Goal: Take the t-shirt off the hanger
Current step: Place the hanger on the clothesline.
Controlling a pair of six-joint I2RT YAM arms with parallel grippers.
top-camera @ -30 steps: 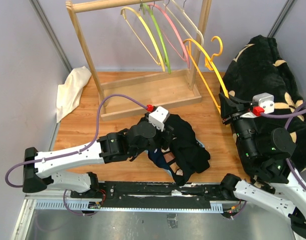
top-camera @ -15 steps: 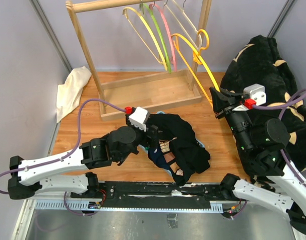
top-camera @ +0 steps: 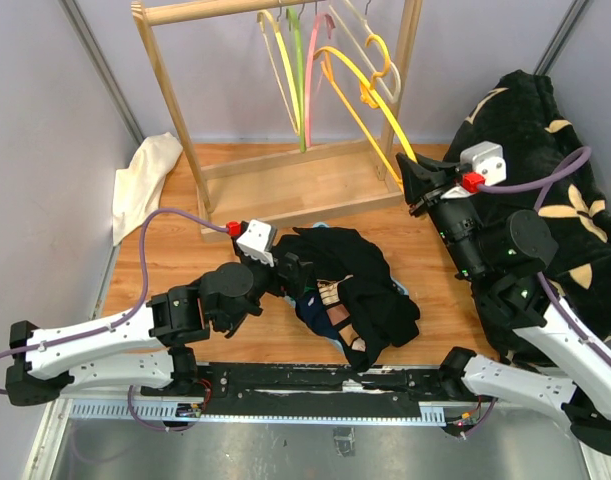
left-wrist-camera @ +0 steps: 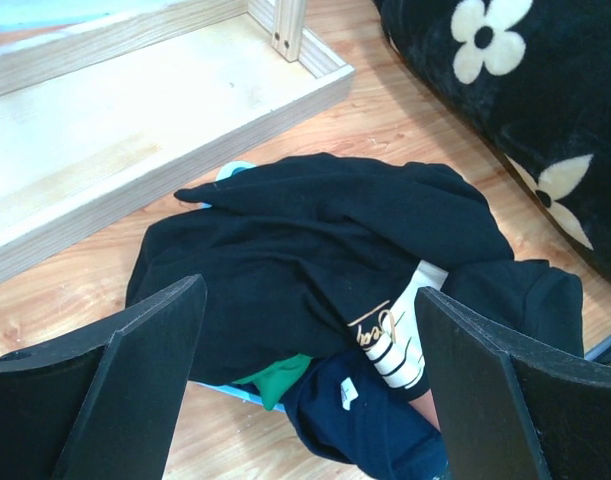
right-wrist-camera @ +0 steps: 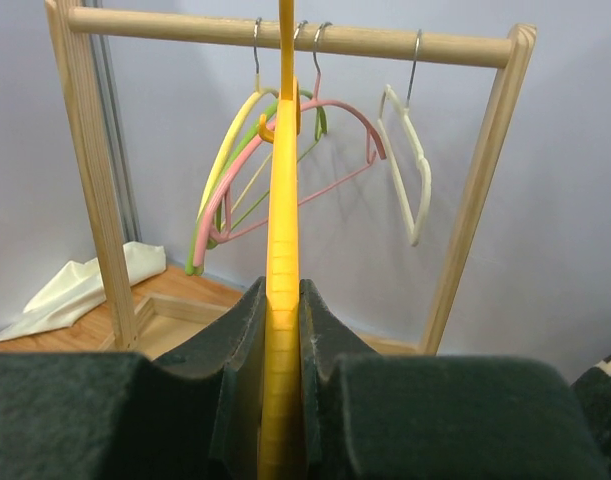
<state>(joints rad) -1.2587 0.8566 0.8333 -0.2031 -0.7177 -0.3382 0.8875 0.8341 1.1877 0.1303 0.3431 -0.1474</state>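
On the worktop point(top-camera: 165, 260), close to its near edge and about midway between the 2 arms, the black t-shirt point(top-camera: 350, 290) is seen lying in a crumpled heap, free of any hanger. The heap's long axis is judged to run from the rack base point(top-camera: 295, 185) towards the near edge, slanting a little to the right. Which end is collar or hem cannot be told, though a striped label patch is turned upward.

The left gripper point(top-camera: 290, 272) is held just beside the heap's left side, its jaws spread wide with nothing between them. The right gripper point(right-wrist-camera: 282, 300) is clamped on the yellow hanger point(right-wrist-camera: 282, 200), which is held up edge-on towards the rack rail point(right-wrist-camera: 365, 40), hook end pointed up and away.

The removal itself is judged done, and the step in hand appears to be the return of the bare hanger. For that, the hook would need to be lifted over the rail, between the hangers hung there, and then let go.
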